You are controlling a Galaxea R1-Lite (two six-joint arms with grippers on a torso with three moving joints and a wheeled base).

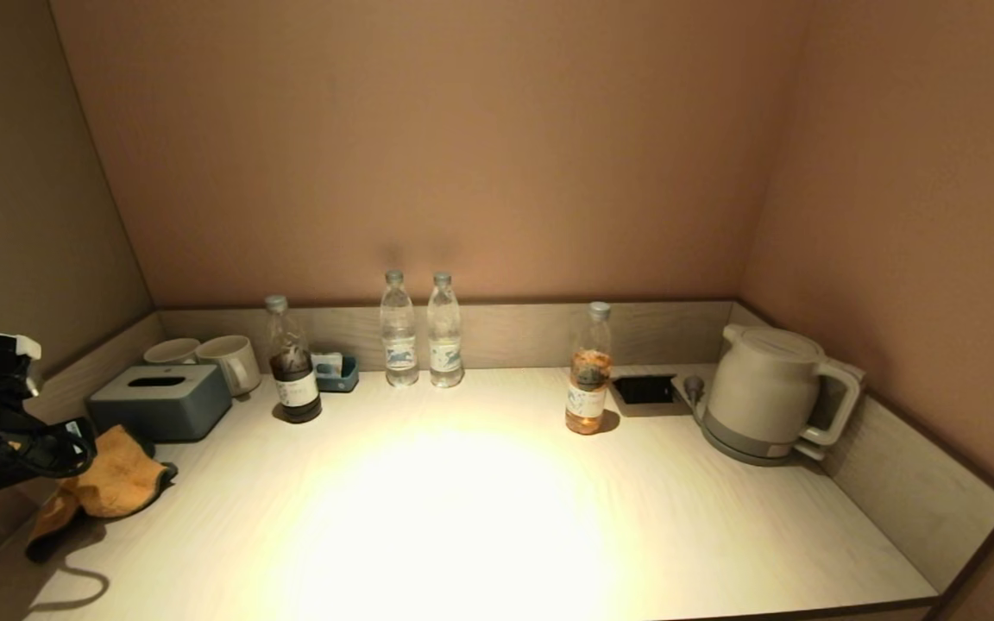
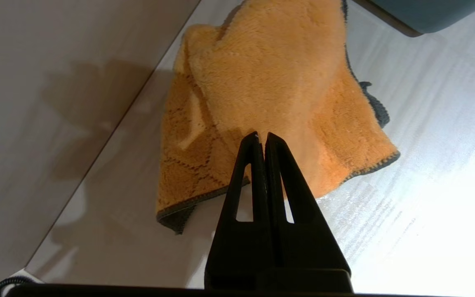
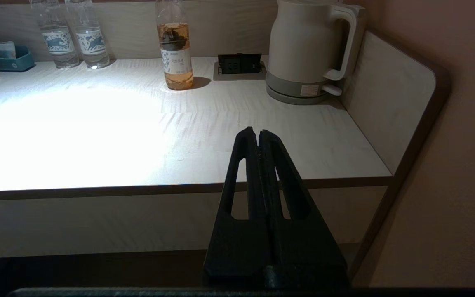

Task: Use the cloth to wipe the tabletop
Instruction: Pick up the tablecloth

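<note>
Lying crumpled at the left end of the tabletop (image 1: 480, 509), the cloth (image 1: 109, 483) sat just in front of the tissue box (image 1: 160, 401), close to the left rim, its orange side up and a dark edge folded out beneath. I had the left gripper (image 2: 262, 138) hanging over it, fingers pressed together and holding nothing; in the left wrist view the tips pointed at the middle of the cloth (image 2: 270, 95), though I could not tell whether they touched it. In the head view the left arm (image 1: 5, 414) showed at the far left edge, overlapping the cloth's left part.

The right gripper (image 3: 258, 134) was also pressed together and empty, parked off the tabletop's front edge near the right corner, facing the kettle (image 3: 309, 49).

Behind the tissue box stood two mugs (image 1: 204, 358). Along the back rim I saw a dark bottle (image 1: 292, 362), a small teal tray (image 1: 337, 373), two clear bottles (image 1: 419, 332), an amber bottle (image 1: 589, 371) and a black socket panel (image 1: 644, 390).
</note>
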